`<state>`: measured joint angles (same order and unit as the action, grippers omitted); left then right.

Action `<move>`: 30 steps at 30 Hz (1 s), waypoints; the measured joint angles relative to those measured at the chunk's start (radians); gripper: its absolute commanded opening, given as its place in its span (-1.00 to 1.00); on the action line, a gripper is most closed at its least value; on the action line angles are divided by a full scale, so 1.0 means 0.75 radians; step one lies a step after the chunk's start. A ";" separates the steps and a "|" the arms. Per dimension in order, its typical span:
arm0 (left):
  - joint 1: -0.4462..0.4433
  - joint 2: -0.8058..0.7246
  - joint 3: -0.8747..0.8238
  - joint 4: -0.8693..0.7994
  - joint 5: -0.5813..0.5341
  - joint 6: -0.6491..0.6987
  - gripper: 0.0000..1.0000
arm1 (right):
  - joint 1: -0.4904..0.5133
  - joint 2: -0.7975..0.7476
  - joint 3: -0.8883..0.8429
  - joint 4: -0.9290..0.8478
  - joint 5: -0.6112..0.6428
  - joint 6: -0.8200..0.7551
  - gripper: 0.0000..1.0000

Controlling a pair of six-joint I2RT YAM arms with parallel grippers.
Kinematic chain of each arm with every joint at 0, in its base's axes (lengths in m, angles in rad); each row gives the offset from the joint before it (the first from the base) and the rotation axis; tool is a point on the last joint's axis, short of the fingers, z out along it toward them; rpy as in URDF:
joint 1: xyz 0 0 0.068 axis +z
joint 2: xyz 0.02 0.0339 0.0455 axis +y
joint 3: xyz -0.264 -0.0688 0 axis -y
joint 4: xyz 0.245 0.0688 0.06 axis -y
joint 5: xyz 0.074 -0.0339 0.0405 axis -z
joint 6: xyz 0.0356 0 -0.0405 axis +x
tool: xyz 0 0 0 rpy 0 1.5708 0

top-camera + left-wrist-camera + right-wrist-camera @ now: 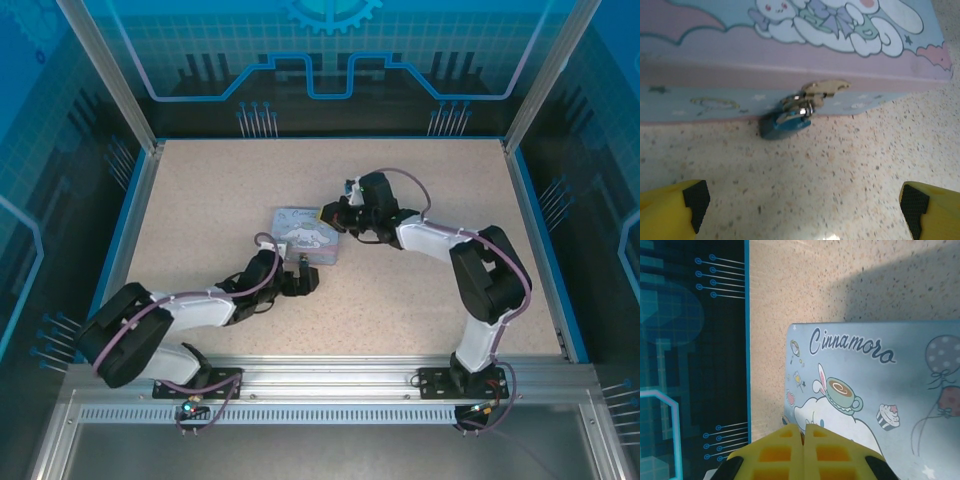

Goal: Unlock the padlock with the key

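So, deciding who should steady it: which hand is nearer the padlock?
Left. The left hand faces the padlock across bare table; the right hand is by the tin's far side.

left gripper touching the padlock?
Apart. The left wrist view shows the open left gripper with its fingertips at the bottom corners and bare table between them and the padlock, which hangs at the front of the tin.

Speckled beige bench (200, 190), blue trim round its edges. Sitting flat near its centre is the pale blue cartoon tin (303, 232). At the tin's six o'clock wall, a small blue-bodied padlock (782, 125) rests down on the bench.
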<state>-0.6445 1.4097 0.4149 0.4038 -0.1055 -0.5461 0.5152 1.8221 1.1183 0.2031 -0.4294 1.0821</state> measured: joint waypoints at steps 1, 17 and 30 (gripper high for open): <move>0.000 0.025 0.000 0.032 -0.004 0.009 0.98 | 0.008 0.017 0.005 0.002 0.003 0.005 -1.00; -0.004 0.380 0.103 0.439 -0.048 0.109 0.97 | 0.020 0.187 0.103 0.010 0.022 0.051 -1.00; 0.023 0.408 0.143 0.483 0.111 0.040 0.97 | 0.002 0.219 0.147 0.007 0.008 0.054 -1.00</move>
<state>-0.6273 1.7161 0.5220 0.7662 -0.0223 -0.5159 0.5163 1.9865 1.2285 0.2085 -0.4232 1.1225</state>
